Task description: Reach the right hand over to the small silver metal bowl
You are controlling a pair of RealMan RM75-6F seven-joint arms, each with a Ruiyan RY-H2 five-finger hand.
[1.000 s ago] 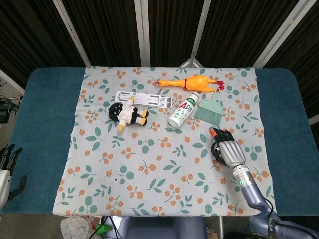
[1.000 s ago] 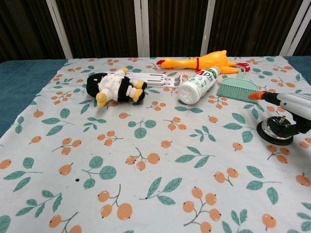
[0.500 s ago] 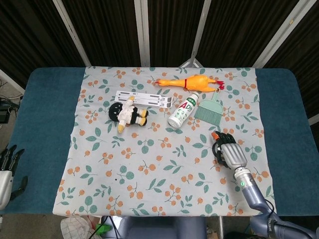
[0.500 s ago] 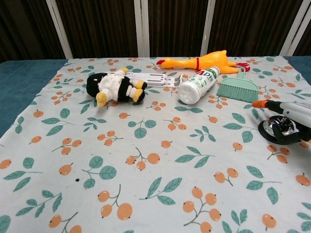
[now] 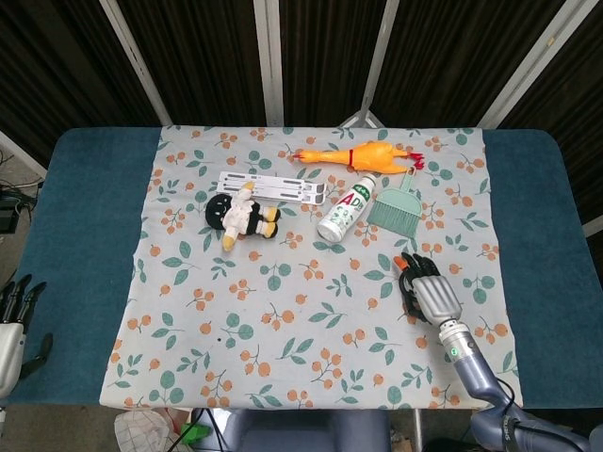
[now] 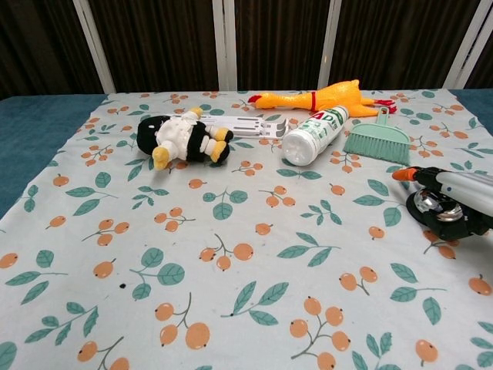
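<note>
The small silver metal bowl (image 6: pixel 436 210) stands on the floral cloth at the right, and in the head view it is almost wholly hidden under my right hand (image 5: pixel 430 291). That hand (image 6: pixel 456 185) lies flat just above the bowl with its orange-tipped fingers (image 6: pixel 402 174) stretched past the rim, and it grips nothing that I can see. Whether it touches the bowl is unclear. My left hand (image 5: pixel 13 311) hangs beyond the table's near left corner, its fingers apart and empty.
At the back of the cloth lie a green dustpan brush (image 5: pixel 397 207), a white bottle (image 5: pixel 347 207), a rubber chicken (image 5: pixel 360 156), a white slotted bar (image 5: pixel 273 186) and a plush penguin (image 5: pixel 241 217). The blue table edge (image 5: pixel 542 282) runs to the right.
My right hand has drawn back a little toward the near edge and sunk lower over the bowl. The left hand has barely shifted.
</note>
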